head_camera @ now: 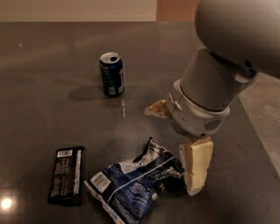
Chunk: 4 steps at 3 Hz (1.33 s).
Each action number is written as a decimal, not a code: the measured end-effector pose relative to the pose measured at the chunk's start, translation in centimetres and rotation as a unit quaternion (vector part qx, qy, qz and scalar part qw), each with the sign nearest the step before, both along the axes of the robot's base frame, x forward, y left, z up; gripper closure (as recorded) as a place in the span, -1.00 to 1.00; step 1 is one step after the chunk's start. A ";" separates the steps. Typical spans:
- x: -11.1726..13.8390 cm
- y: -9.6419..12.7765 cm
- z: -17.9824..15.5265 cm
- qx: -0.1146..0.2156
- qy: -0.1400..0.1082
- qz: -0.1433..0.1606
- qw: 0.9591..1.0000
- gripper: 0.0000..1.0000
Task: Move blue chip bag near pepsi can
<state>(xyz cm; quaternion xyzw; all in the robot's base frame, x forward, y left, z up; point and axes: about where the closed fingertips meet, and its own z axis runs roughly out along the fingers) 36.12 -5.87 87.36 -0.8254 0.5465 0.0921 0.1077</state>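
Because the bag (135,183) lies crumpled and low at the near side of the table (37,101), with its right end raised in a peak, that end is the part offered to a grasp. A black bar (66,174) is seen just beside it on the left of the view, apart from it and out of the way.

The gripper (173,149) is held low over the bag's right end, with its jaws spread wide. One finger (196,164) is pointed down at the table just beside the bag's right edge, perhaps touching it. The other (156,109) is stuck out above and behind the peak. Nothing is clamped. This pose is judged to be a straddle, set so that the foil can be pinched once the jaws are brought together.

Farther back, the can (112,73) is stood upright, well apart from the bag. Room is left beside it where the bag could be set down, and the carry is not yet begun.
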 end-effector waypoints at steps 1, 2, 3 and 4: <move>-1.2 0.5 -1.1 -0.008 0.011 0.022 1.000 -1.00; -2.3 0.8 -1.9 -0.010 0.021 0.041 0.999 -1.00; -2.9 0.9 -2.5 -0.016 0.027 0.049 0.998 -0.66; -3.2 0.7 -2.8 -0.017 0.032 0.049 0.998 -0.19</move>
